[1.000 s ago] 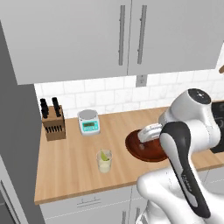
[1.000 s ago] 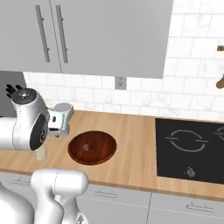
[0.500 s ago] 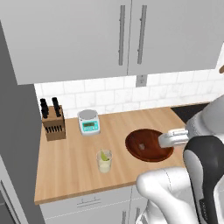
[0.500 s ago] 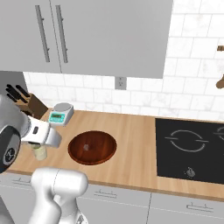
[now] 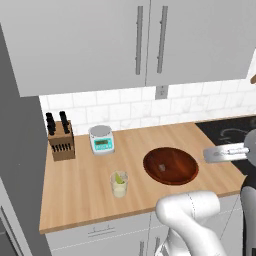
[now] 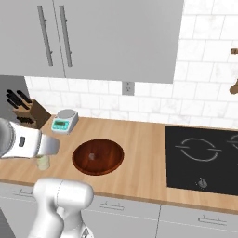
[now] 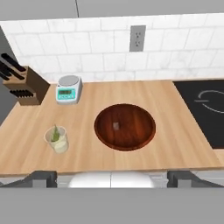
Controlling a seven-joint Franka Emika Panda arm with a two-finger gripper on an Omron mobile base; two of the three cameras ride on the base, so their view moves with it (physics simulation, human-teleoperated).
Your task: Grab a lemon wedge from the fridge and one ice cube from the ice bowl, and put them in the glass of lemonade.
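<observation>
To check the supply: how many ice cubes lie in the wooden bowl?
1: a small pale translucent ice cube near the middle of the wide dark reddish-brown wooden bowl; no others visible.

My three views are bright and evenly lit, with no glare. Under the ice bowl [image 7: 125,127] at 6 o'clock, the counter [image 7: 175,144] has a soft shadow. Edges look slightly blurred.

Ahead of the pincer, the ice bowl [image 7: 125,126] is glossy dark wood on a matt light-wood counter [image 7: 175,144]; left of it, clear glass of lemonade [image 7: 57,139]; beyond, white glossy tiles [image 7: 100,52], black glassy hob [image 7: 204,109]
</observation>
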